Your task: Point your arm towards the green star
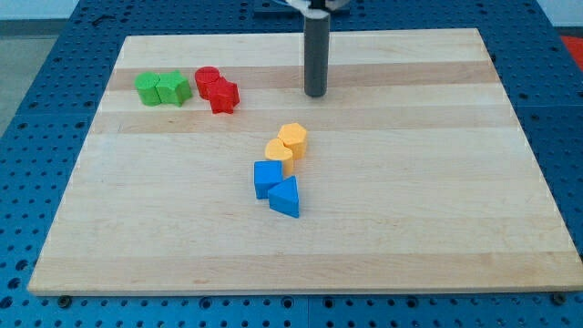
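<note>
Two green blocks touch at the view's upper left: one on the left and one on the right; which is the star I cannot tell for sure, the right one looks star-like. My tip rests on the board near the view's top centre, well to the right of the green blocks and apart from all blocks. The dark rod stands upright above it.
A red cylinder and a red star-like block touch between the green blocks and my tip. Two yellow blocks and two blue blocks cluster at the centre of the wooden board.
</note>
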`<state>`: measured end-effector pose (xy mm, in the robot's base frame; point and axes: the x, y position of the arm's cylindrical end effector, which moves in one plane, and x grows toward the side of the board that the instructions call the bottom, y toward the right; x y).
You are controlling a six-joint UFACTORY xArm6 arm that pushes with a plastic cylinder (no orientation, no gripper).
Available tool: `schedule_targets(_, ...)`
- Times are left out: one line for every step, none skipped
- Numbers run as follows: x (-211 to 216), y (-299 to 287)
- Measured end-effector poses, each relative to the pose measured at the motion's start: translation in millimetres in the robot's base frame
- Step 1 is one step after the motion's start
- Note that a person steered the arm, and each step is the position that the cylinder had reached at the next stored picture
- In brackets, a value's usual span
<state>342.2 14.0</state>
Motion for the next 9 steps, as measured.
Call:
schedule_targets(15.5, -25.9)
schedule_targets(20.9, -59.0)
schedule_targets(38.8, -88.7)
schedule_targets(55.9, -125.6)
schedule_targets(56.7, -182.2)
schedule_targets(52.0, -209.2)
schedule_targets(42.9, -209.4)
schedule_targets(37.8, -203.5)
schedule_targets(32.1, -188.9)
